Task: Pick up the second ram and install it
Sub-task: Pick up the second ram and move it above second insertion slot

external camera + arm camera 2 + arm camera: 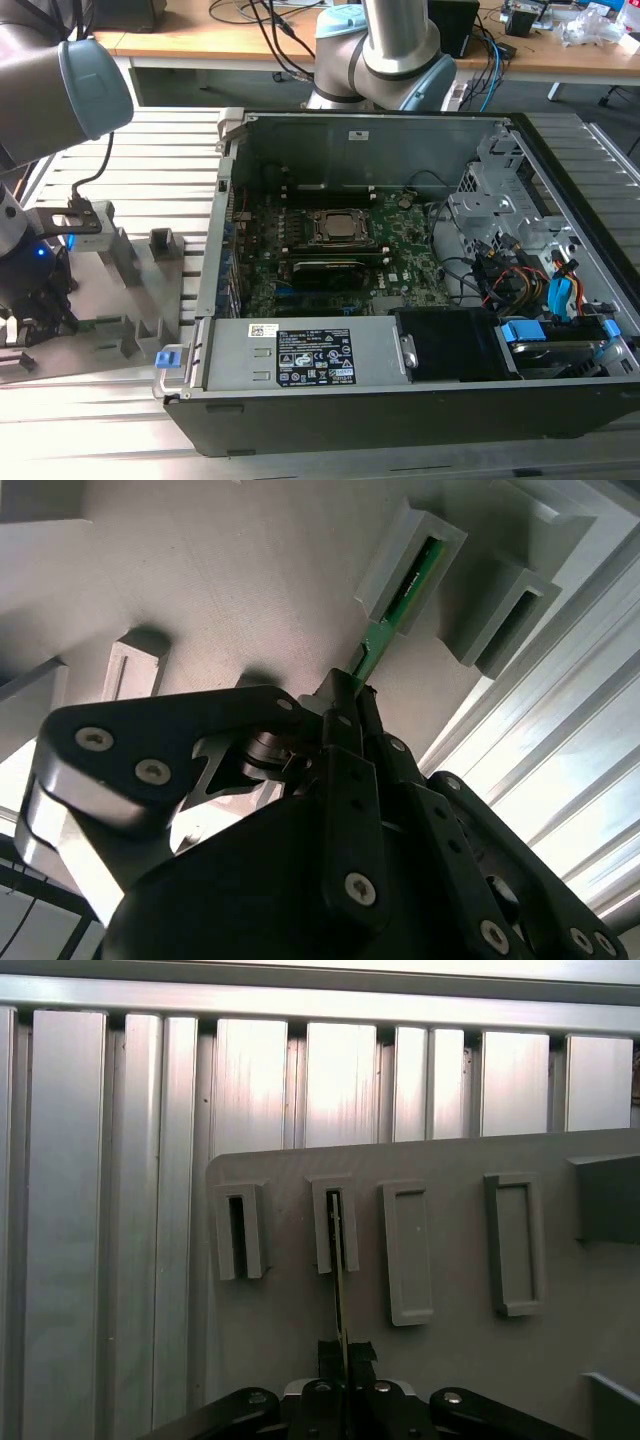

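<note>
While the second ram [407, 588] has one end in its grey holder block [384, 558] | you have the jaws closed on the other end

From my console, the ribbed aluminium tabletop [80, 1210] stretches beside and beyond the gripper [340, 1355], its slats catching bright overhead light. Well away from the gripper, past the table's far edge, a wooden desk [180, 40] carries dark cables [270, 40], with grey floor [585, 95] beneath.
</note>
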You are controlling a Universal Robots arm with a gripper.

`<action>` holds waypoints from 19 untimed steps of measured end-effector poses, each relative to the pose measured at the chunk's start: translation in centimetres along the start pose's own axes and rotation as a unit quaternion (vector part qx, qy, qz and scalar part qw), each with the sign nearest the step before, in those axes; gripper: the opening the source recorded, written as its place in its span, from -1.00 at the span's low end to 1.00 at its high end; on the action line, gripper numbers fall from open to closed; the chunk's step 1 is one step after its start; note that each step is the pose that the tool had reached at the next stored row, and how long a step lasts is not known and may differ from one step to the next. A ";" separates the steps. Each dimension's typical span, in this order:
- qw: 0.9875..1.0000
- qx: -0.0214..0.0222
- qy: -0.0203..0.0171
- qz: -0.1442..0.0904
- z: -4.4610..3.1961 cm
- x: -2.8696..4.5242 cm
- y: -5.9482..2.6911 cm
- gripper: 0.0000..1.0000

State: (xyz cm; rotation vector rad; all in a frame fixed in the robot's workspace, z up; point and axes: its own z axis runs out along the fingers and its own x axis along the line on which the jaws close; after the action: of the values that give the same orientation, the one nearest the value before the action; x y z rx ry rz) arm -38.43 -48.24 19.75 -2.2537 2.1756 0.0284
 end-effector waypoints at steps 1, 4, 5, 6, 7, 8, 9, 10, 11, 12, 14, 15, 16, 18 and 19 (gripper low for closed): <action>1.000 0.000 0.000 0.000 0.00 0.00 0.00 -0.72; 1.000 0.000 0.000 0.000 -0.43 -0.01 0.00 -0.72; 1.000 0.000 0.000 0.000 -0.73 -0.02 0.00 -0.72; 1.000 0.000 0.000 0.000 -0.94 -0.04 0.01 -0.72; 1.000 0.000 0.000 0.000 -1.24 -0.06 0.00 -0.72; 1.000 0.000 0.000 0.000 -1.60 -0.08 0.01 -0.72; 1.000 0.000 0.000 0.000 -1.85 -0.11 0.01 -0.72; 1.000 0.000 0.000 0.000 -1.96 -0.12 0.01 -0.72; 1.000 0.000 0.000 0.000 -2.07 -0.13 0.01 -0.72; 1.000 0.000 0.000 0.000 -2.25 -0.15 0.01 -0.72; 1.000 0.000 0.000 0.000 -2.54 -0.17 0.01 -0.72; 1.000 0.000 0.000 0.000 -2.77 -0.19 0.01 -0.72; 1.000 0.000 0.000 0.000 -3.02 -0.21 0.01 -0.72; 1.000 0.000 0.000 0.000 -3.34 -0.24 0.01 -0.72; 1.000 0.000 0.000 0.000 -3.53 -0.26 0.01 -0.72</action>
State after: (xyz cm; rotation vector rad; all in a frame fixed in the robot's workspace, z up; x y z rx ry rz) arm -38.43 -48.05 23.28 -2.2538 2.1758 0.0282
